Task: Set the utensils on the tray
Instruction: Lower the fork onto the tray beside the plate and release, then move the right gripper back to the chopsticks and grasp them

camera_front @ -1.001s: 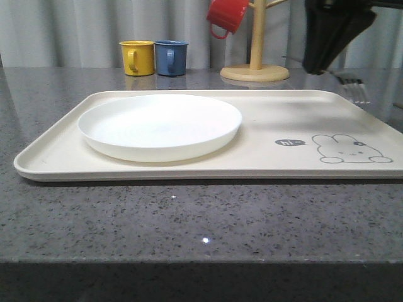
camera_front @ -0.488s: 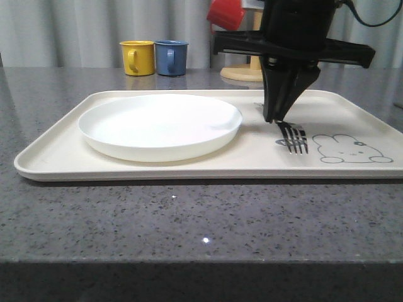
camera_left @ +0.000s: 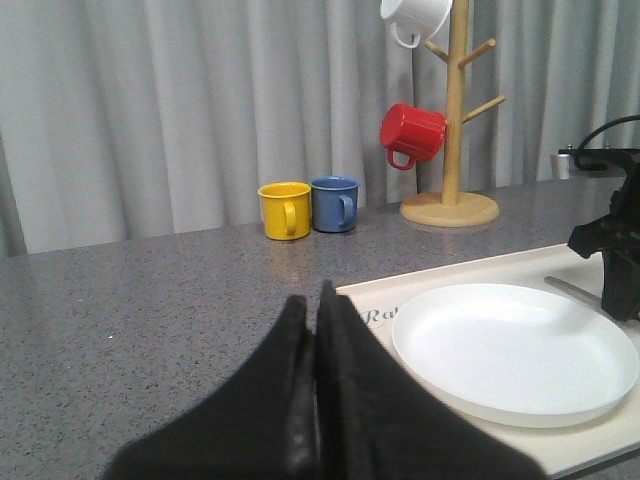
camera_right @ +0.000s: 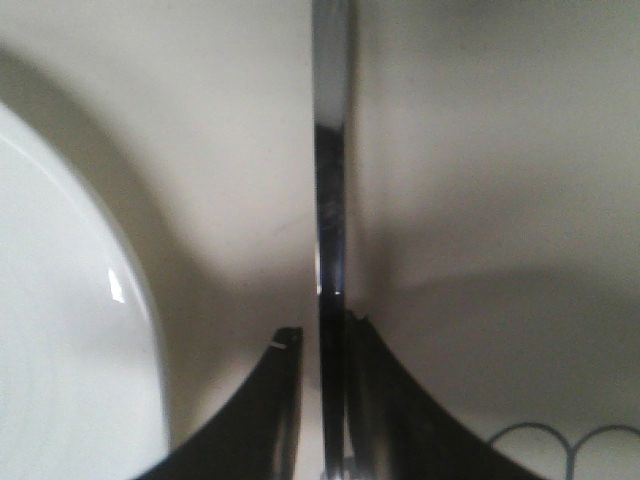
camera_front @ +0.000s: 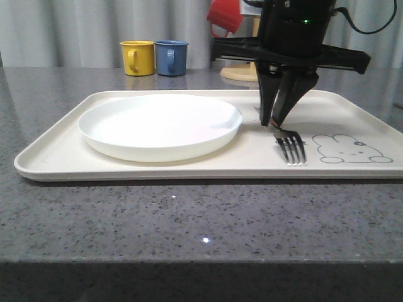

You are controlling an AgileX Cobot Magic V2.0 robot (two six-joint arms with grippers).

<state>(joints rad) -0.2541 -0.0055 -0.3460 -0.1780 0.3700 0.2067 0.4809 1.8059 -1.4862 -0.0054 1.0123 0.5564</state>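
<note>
Fork (camera_front: 291, 148): lying on the tray (camera_front: 56, 157) to the right of the plate (camera_front: 160, 126), its tines pointing toward the near rim, just left of the rabbit drawing (camera_front: 349, 149); the handle is running back between the right gripper's fingers. In the right wrist view the fork's handle (camera_right: 330, 200) is showing as a narrow shiny strip over the cream surface.

Right gripper (camera_front: 277, 119): reaching down over the tray, its two dark fingers converging at the fork's handle with a small gap between them. In the right wrist view the fingers (camera_right: 275, 400) are sitting close on either side of the handle; whether they are pressing on it I cannot tell.

Plate: resting flat in the left half of the tray, its right edge near the fork but apart from it.

Tray: sitting on the grey speckled table (camera_front: 189, 220), long side facing the camera.

Left gripper (camera_left: 315, 400): hovering over the table away from the tray, its fingers pressed together with nothing between them.

Yellow mug (camera_front: 137, 57) and blue mug (camera_front: 171, 57): standing side by side behind the tray.

Red mug (camera_left: 410, 134): hanging on the wooden mug tree (camera_left: 452, 120), a white mug (camera_left: 415, 18) hanging above it.
</note>
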